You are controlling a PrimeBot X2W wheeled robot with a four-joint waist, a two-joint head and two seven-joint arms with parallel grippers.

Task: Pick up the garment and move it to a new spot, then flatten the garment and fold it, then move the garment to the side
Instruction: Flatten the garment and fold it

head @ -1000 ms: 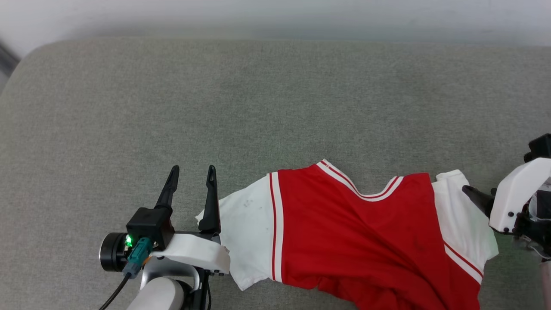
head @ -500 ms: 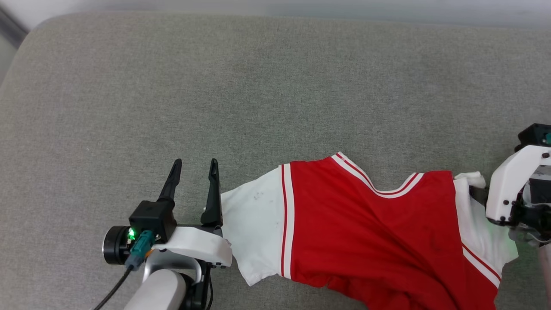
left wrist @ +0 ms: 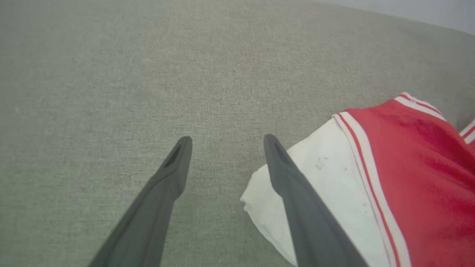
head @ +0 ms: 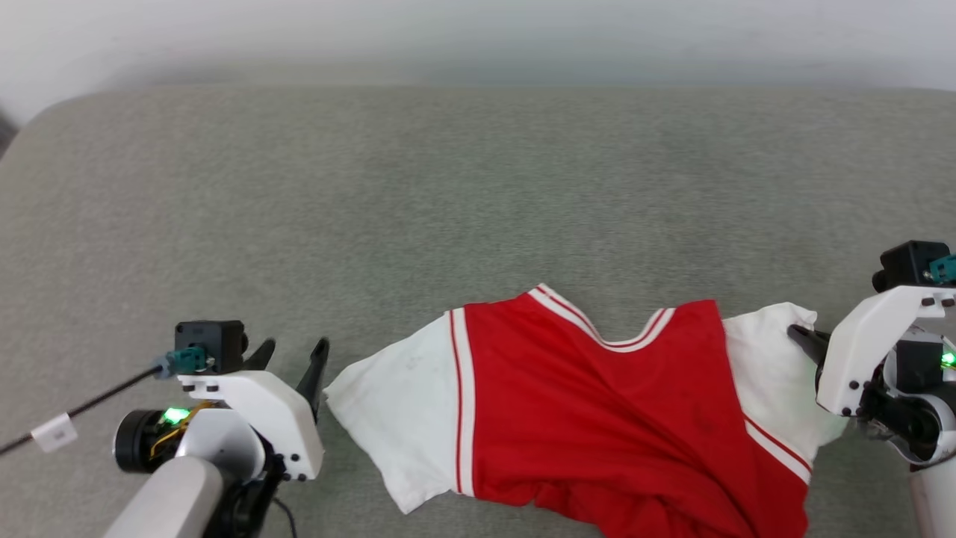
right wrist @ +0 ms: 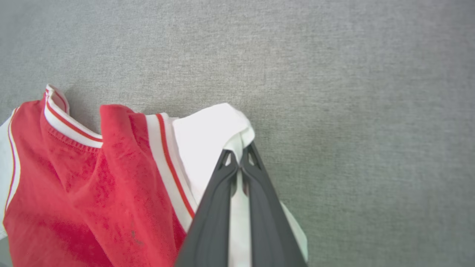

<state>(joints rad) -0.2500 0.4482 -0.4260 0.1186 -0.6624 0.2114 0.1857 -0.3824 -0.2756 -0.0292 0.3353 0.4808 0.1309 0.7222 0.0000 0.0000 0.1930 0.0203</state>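
- Head view: red jersey [head: 597, 418] lies rumpled on the grey cushion [head: 448, 187], toward 5 o'clock.
- At its 9 o'clock the left end effector [head: 296, 345] gapes wide, empty, just beside a white sleeve [head: 396, 403].
- At 3 o'clock the right end effector [head: 798, 333] pinches the other sleeve [head: 769, 366].

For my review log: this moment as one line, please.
left jaws open beside one white sleeve | right jaws shut on other sleeve | shirt rumpled, unfolded, on grey cushion
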